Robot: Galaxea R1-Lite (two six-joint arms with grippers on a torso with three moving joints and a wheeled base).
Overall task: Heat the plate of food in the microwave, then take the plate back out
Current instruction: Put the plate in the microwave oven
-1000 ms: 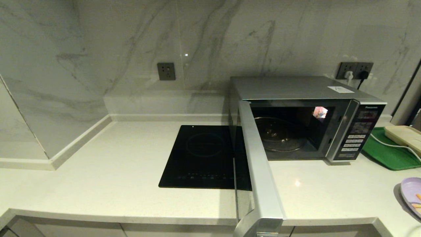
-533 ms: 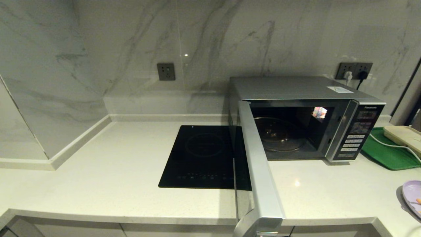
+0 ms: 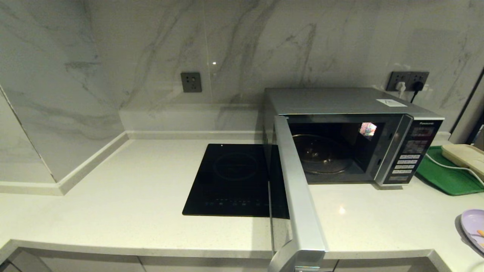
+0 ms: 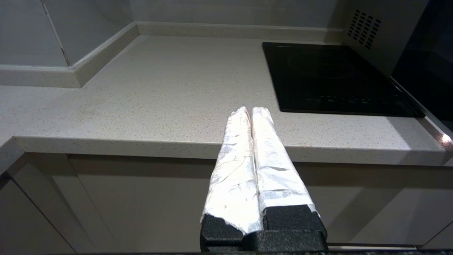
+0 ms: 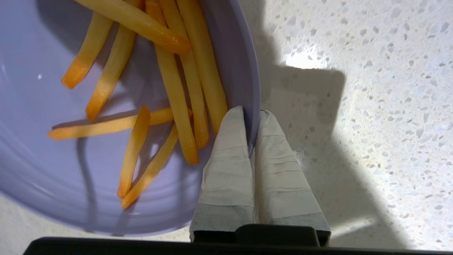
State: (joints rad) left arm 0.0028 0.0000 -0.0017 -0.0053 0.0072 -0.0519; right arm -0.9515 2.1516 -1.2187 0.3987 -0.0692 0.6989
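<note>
the right gripper [image 5: 252, 115] pinches the rim of the plate of food [image 5: 106, 198]; the left gripper [image 4: 249, 110] is pressed together, holding nothing

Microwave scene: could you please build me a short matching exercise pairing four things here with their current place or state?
Things:
1. microwave
2. plate of food
3. left end effector
4. green tray

States:
A. shut, holding nothing, before the counter edge
B. door swung open, cavity without a plate
C. rim pinched by the right end effector
D. on the counter to the right of the microwave, under a cream object

Pairs: 1-B, 2-C, 3-A, 4-D
</note>
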